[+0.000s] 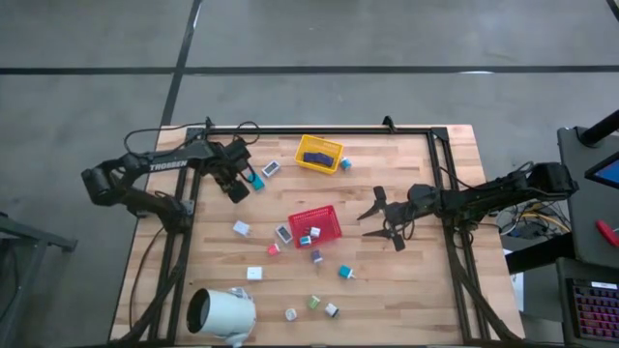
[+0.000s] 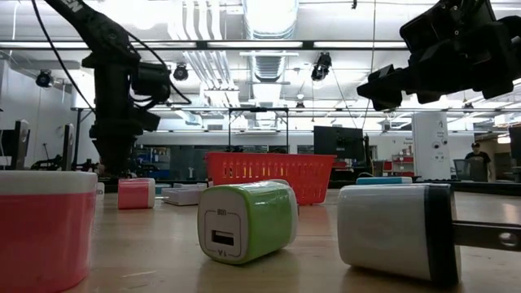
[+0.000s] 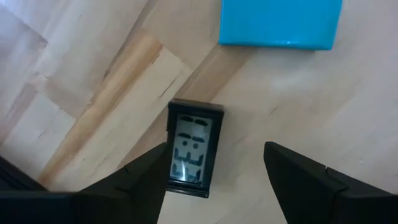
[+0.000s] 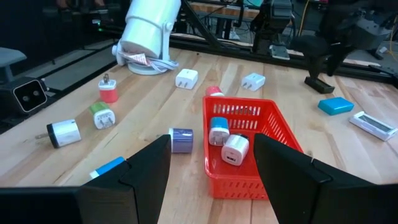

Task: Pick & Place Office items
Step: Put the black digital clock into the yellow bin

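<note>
Small charger-like blocks lie scattered over the wooden table. My left gripper [image 1: 239, 184] [image 3: 216, 147] is open and points down at the far left. A small black piece with a grey display [image 3: 193, 148] lies flat between its fingers, close to one finger [image 3: 149, 168]. A teal block [image 3: 280, 23] [image 1: 257, 181] lies just beyond. My right gripper [image 1: 372, 217] [image 4: 211, 142] hangs open above the table, right of the red tray [image 1: 329, 232] [image 4: 273, 162]. That tray holds a white block [image 4: 235, 149] and a blue-and-white one [image 4: 218, 130]. My left gripper comes from above, with its fingers on either side of the black display piece [image 3: 177, 158], which lies flat on the table. One finger [image 3: 155, 163] stands right at the piece's long edge. I cannot tell whether it touches.
A yellow tray [image 1: 332, 160] with a navy piece [image 1: 315, 155] sits at the far middle. A large white cylinder [image 1: 221, 314] lies at the near left. Green [image 2: 247, 220], pink [image 2: 136, 194] and white [image 2: 399, 232] blocks lie near the front edge, and a grey-white piece [image 1: 271, 168] lies beside the teal block.
</note>
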You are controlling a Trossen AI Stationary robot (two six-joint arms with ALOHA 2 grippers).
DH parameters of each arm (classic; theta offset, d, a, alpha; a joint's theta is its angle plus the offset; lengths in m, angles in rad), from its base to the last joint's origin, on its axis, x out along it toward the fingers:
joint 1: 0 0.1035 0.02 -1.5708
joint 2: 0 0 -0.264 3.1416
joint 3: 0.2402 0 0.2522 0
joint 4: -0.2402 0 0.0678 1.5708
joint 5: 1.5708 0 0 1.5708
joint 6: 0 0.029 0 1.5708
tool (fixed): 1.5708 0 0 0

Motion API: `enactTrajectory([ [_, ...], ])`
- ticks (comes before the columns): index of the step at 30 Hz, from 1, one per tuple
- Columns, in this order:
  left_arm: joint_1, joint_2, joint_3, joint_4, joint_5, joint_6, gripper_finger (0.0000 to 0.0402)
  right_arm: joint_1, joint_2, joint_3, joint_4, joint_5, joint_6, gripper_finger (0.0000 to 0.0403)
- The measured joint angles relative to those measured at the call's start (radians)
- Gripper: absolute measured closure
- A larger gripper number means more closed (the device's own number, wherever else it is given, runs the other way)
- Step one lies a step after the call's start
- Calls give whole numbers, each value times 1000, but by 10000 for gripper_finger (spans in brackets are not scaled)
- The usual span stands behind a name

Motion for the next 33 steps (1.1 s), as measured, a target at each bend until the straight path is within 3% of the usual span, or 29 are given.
enactTrajectory([
  [13, 15, 153, 2, 37, -31, 52, 138, 0, 0, 0, 0, 0, 1, 179],
  [22, 24, 130, 16, 45, -41, 78, 138, 0, 0, -1, -1, -1, 3, 179],
  [27, 28, 125, 14, 39, 31, 70, 138, 0, 0, -1, 0, -1, 3, 179],
  [33, 28, 125, -8, 30, 29, 31, 138, 0, 0, -1, 0, -1, 4, 179],
])
